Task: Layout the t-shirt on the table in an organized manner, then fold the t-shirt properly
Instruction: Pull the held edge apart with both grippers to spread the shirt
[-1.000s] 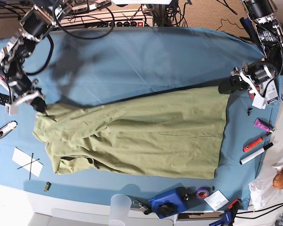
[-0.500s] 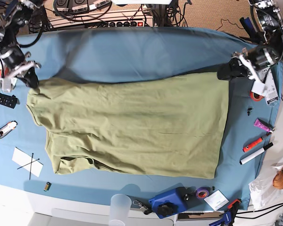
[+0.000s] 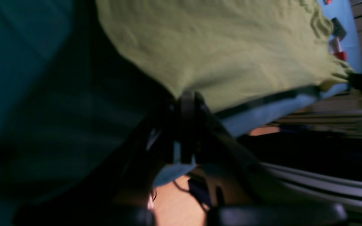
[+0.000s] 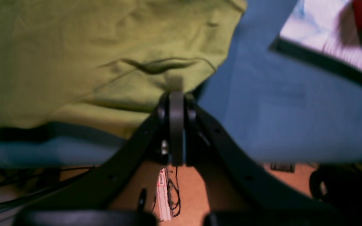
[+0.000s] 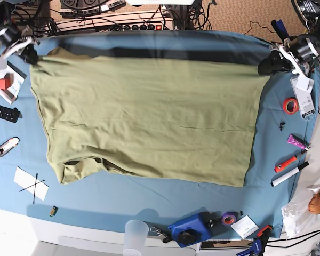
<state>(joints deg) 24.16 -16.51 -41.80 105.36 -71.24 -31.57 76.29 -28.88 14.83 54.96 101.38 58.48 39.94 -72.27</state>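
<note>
While the t-shirt lies spread wide across the table, its far edge is stretched in a nearly straight line between the 2 grippers, with a dark shadow band on the blue cloth just beyond it. The left gripper sits at the far right corner of the garment, and in its wrist view the left gripper has its fingers pressed together on a point of olive fabric. The right gripper is at the far left corner; in its wrist view the right gripper is likewise clenched on the fabric edge, beside a short fold in the cloth. The near left corner of the t-shirt is bunched and rumpled, while the rest is fairly smooth. To the right of the shirt lie a red tape roll, a red marker and a white marker. To the left lie a black remote and a white paper sheet. At the near edge stand a translucent cup and a blue tool.
</note>
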